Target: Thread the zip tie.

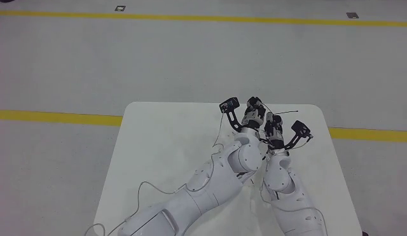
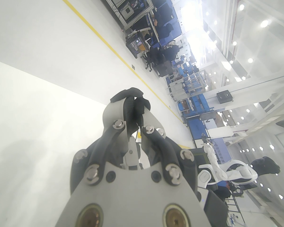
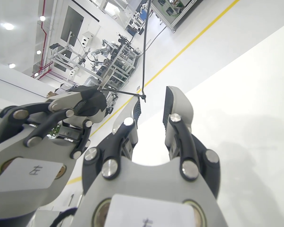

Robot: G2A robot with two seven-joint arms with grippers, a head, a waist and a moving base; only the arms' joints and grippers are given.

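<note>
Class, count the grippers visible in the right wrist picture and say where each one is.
2. The right gripper is open in the foreground; the left gripper beside it is shut on the zip tie.

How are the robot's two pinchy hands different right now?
The left gripper is shut, pinching the black zip tie; the right gripper is open and holds nothing. The left gripper's fingertips wear loose black covers; the right gripper's show bare ribbed pads. Both are grey with black links, above the white table.

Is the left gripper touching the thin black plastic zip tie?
Touching: right wrist view shows the left gripper pinching one end of the zip tie.
</note>
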